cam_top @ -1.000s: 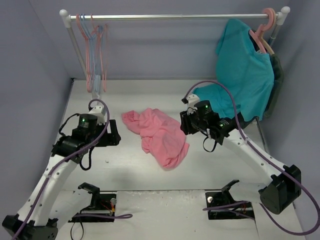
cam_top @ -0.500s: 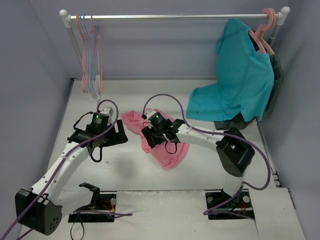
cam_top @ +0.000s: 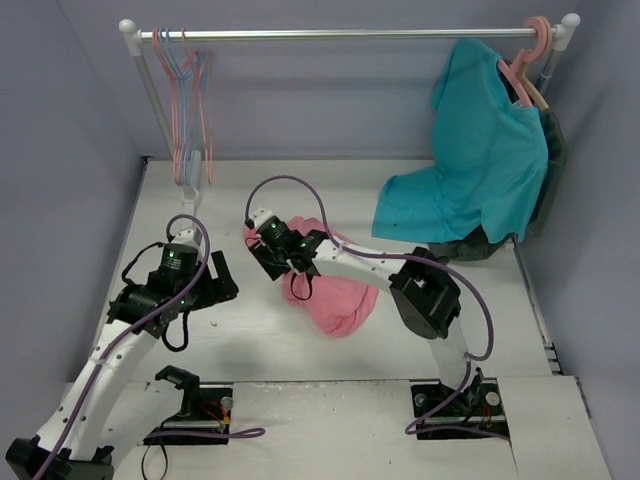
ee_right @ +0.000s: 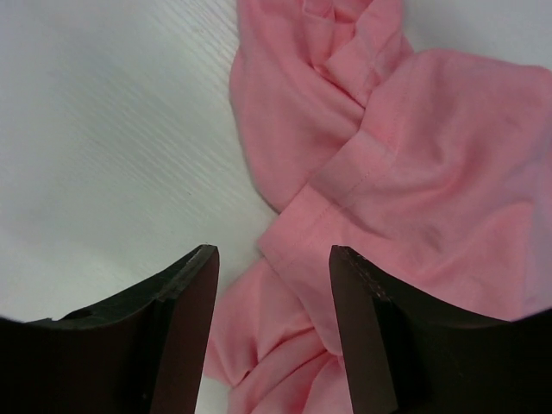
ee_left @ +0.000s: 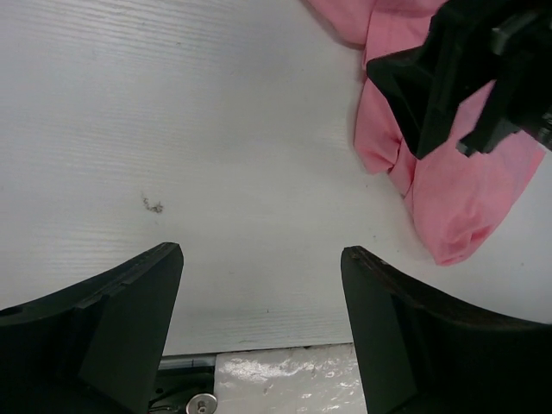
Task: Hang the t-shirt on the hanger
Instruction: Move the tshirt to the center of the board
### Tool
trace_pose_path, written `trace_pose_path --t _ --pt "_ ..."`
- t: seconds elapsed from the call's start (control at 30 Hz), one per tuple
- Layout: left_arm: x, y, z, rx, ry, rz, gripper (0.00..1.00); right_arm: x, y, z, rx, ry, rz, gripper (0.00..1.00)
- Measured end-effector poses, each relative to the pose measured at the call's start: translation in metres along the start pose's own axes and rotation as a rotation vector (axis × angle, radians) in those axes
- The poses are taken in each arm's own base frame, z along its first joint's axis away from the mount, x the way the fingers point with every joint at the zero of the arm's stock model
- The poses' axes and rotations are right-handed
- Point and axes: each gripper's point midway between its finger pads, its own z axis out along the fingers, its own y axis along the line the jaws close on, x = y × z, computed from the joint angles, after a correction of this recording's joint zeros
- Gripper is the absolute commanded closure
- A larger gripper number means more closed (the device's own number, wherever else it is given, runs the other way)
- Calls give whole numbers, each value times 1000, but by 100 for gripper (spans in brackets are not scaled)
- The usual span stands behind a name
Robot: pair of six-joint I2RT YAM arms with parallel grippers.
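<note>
Both my hands are open and hold nothing. My left hand (cam_top: pixel 222 278) hangs over bare table (cam_top: pixel 300 190) just left of the t-shirt (cam_top: pixel 335 300), and my right hand (cam_top: pixel 268 252) sits over the shirt's far-left end. The t-shirt lies crumpled mid-table. The hanger (cam_top: pixel 181 160) hangs on the rail (cam_top: pixel 350 33) at the far left, well apart from it, among blue hangers (cam_top: pixel 192 72).

My worry is the bunching. If my right hand closes here, I could pinch several folds at once and lift a wad with no neck opening to find. My hands are also near each other and could knock together.

My right wrist view shows a stitched hem (ee_right: pixel 362 168) just past my fingers, which the arm covers from above. Only the top view shows the hanger. My left wrist view shows my right hand dark above the cloth.
</note>
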Motion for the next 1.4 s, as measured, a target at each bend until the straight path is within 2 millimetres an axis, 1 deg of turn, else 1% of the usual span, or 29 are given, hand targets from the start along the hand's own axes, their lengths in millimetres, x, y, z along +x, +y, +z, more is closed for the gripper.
trace_pose_path --t 0.13,0.23,0.27,0.3,0.33,0.37,0.43,0.47,0.53,0.63,0.67,0.7,0.77,0.83,0.9,0.93,0.97,1.0,1.03,1.07,1.13,1.17,1.2,1.23,1.3,1.33,1.4 --pt "4 5 -11 -8 -14 -18 26 27 -3 25 36 76 -28 49" --pt "9 9 -15 -19 -7 -24 26 47 -6 37 55 127 -41 51" --pt "11 11 -16 -23 -1 -24 26 51 -6 40 61 139 -44 53" --pt "12 12 -16 -26 3 -24 26 51 -7 41 66 138 -44 56" --pt "13 12 -17 -27 6 -24 26 49 -8 41 71 134 -45 61" --pt "14 13 -18 -29 9 -24 26 47 -8 42 74 130 -44 73" --pt "17 15 -20 -33 14 -23 26 45 -9 42 81 124 -45 84" --pt "17 15 -21 -33 15 -23 26 45 -10 42 86 123 -46 93" --pt "19 16 -23 -34 17 -23 26 44 -12 41 97 120 -47 99" --pt "20 17 -23 -35 17 -21 26 37 -16 36 115 103 -47 100" --pt "20 17 -23 -35 18 -17 26 32 -18 30 121 90 -48 100" --pt "20 17 -23 -36 18 -11 26 28 -21 20 129 76 -50 100" --pt "19 17 -23 -37 22 -2 26 15 -29 -8 145 36 -45 100" --pt "16 15 -22 -35 20 9 26 -3 -39 -48 158 -33 -23 100" --pt "10 12 -20 -26 12 20 26 -15 -51 -98 174 -112 17 100" --pt "7 9 -19 -20 7 23 26 -19 -57 -124 183 -159 50 100" --pt "4 7 -18 -13 2 27 26 -18 -63 -142 191 -184 77 100" --pt "2 4 -16 -5 -1 29 26 -13 -70 -164 204 -208 115 100" --pt "0 2 -15 4 -2 31 26 -8 -75 -178 215 -227 152 100" --pt "-2 -1 -12 12 -2 34 26 6 -80 -189 232 -221 202 100" --pt "-5 -6 -8 30 -3 39 26 43 -88 -199 269 -159 291 100" --pt "-7 -9 -5 41 -3 40 26 67 -90 -200 292 -108 340 100" --pt "-9 -13 -2 52 -1 43 26 92 -92 -199 319 -44 380 98" --pt "-10 -15 1 58 4 44 26 113 -93 -199 343 9 411 89" --pt "-12 -20 9 71 13 44 26 146 -95 -200 393 99 469 84" --pt "-13 -22 13 74 20 45 26 160 -96 -202 420 135 499 72" --pt "-15 -27 22 84 34 46 26 173 -99 -206 460 167 540 63"
